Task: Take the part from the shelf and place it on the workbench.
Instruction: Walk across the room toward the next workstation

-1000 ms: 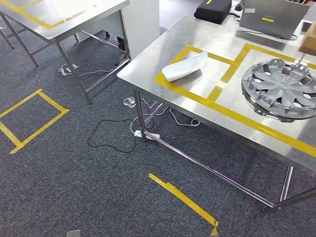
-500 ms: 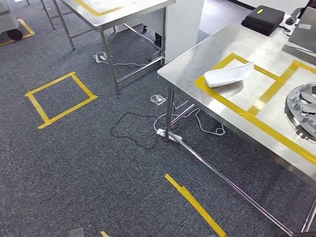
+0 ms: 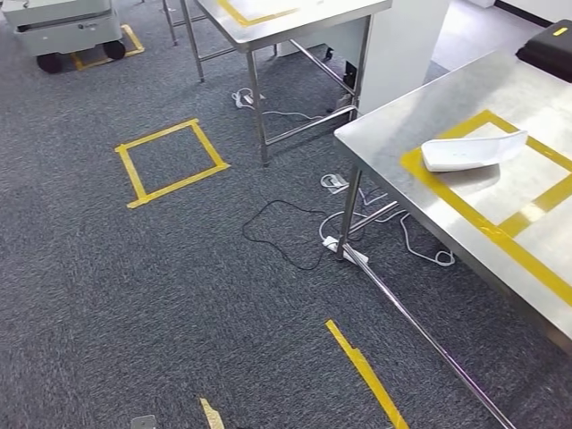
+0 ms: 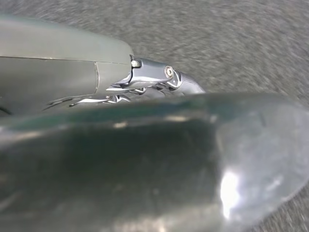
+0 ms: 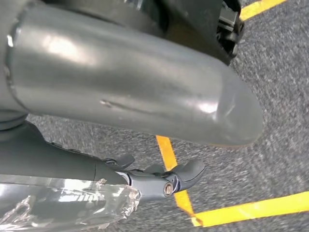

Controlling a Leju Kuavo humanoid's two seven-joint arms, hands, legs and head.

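**Hanging hands, part already lying on steel**

Lying on the stainless workbench at the right of the head view, the white part rests inside a yellow tape rectangle stuck to the tabletop. It is a shallow, elongated shell of smooth white plastic, and its long axis runs roughly across the picture, one end tilted slightly toward the far right. No shelf can be made out among the things shown.

The left hand hangs over grey carpet, and the right hand hangs over carpet crossed by yellow tape. Both look empty. The dark fingers lie fairly straight with nothing between them, but how far apart they stand cannot be told from these close, turned views.

The part lies forward and to the right of the robot, so the right hand is judged the nearer one, though both are well apart from the bench. The carpet is coarse and speckled. White and black cables trail under the bench legs. A taped yellow square marks the floor, and a second steel table stands beyond it.
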